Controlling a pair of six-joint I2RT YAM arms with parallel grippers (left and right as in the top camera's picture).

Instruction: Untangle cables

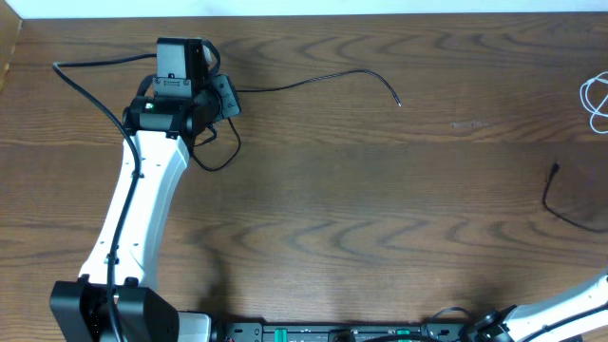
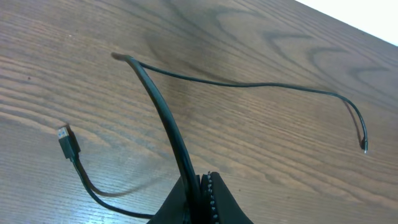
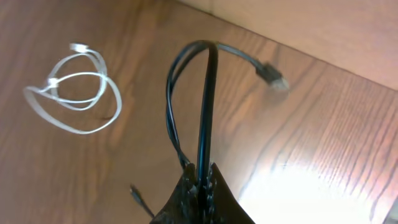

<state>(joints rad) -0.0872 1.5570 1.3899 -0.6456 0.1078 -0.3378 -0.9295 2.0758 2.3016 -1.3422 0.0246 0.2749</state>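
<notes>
My left gripper [image 1: 226, 95] is shut on a thin black cable [image 1: 313, 80] at the table's far left. In the left wrist view the cable [image 2: 163, 112] rises from the shut gripper [image 2: 202, 182], bends, and trails right to a small tip [image 2: 364, 149]. Its USB plug [image 2: 66, 140] lies on the wood at the left. My right gripper [image 3: 202, 171] is shut on another black cord [image 3: 205, 99] that loops upward, its plug [image 3: 273, 77] hanging free. The white cable [image 3: 74, 87] lies apart in loose loops, also seen at the table's right edge as the white cable [image 1: 597, 101].
A stretch of black cord [image 1: 568, 207] lies by the right edge of the wooden table [image 1: 380, 218]. The right arm [image 1: 570, 306] enters at the bottom right, its gripper outside the overhead view. The left arm [image 1: 133, 218] stretches from the bottom left.
</notes>
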